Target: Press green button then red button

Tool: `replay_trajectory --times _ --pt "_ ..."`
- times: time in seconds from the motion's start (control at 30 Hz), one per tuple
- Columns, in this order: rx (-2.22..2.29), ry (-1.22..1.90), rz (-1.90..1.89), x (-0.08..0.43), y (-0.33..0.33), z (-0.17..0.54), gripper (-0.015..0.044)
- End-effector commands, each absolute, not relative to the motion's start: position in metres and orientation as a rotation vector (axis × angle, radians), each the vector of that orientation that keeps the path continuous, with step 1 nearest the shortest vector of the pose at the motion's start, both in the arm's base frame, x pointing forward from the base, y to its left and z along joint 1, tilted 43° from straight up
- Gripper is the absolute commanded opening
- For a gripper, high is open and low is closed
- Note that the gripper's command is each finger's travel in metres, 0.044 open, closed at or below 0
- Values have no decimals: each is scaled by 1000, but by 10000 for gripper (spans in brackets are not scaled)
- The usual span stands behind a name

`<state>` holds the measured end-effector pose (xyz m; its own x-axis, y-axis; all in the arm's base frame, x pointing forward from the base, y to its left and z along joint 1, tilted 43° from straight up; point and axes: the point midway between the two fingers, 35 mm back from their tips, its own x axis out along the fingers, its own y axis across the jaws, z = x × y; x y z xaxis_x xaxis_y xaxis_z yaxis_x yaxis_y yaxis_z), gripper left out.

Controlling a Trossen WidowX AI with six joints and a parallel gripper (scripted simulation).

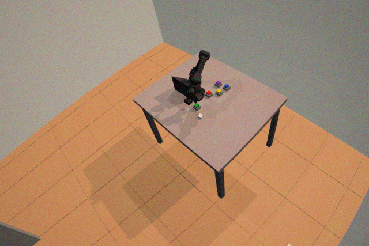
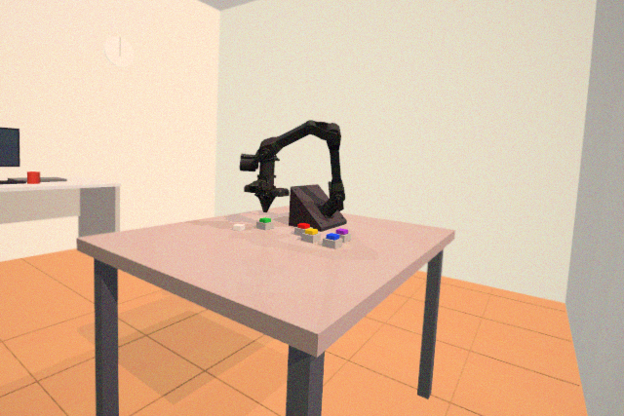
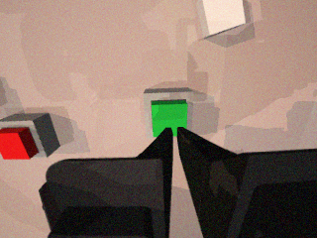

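The green button (image 1: 196,105) (image 2: 264,220) (image 3: 168,116) sits on a grey base near the table's left side. My gripper (image 1: 195,100) (image 2: 265,209) (image 3: 173,133) is shut with nothing between its fingers. It points straight down, its tips a short way above the green button. The red button (image 1: 208,92) (image 2: 303,225) (image 3: 16,143) sits beside the arm's dark base; in the wrist view it is at the left edge.
A small white block (image 1: 200,116) (image 2: 239,226) (image 3: 224,14) lies on the table (image 1: 238,124) just beyond the green button. Yellow (image 1: 218,90), purple (image 1: 217,82) and blue (image 1: 226,86) buttons stand past the red one. The arm's wedge base (image 2: 308,205) is behind the buttons.
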<state>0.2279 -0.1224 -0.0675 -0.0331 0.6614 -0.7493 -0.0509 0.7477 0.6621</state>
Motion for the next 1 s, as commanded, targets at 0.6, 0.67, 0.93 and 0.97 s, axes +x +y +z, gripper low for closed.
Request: replay_trajectory --times 0.6,0.67,0.93,0.97 --pt "529 1508 617 226 -100 -90 20" --pt "529 1508 617 226 -100 -90 20" --pt "529 1508 617 226 -100 -90 20" --pt "529 1508 617 226 -100 -90 20"
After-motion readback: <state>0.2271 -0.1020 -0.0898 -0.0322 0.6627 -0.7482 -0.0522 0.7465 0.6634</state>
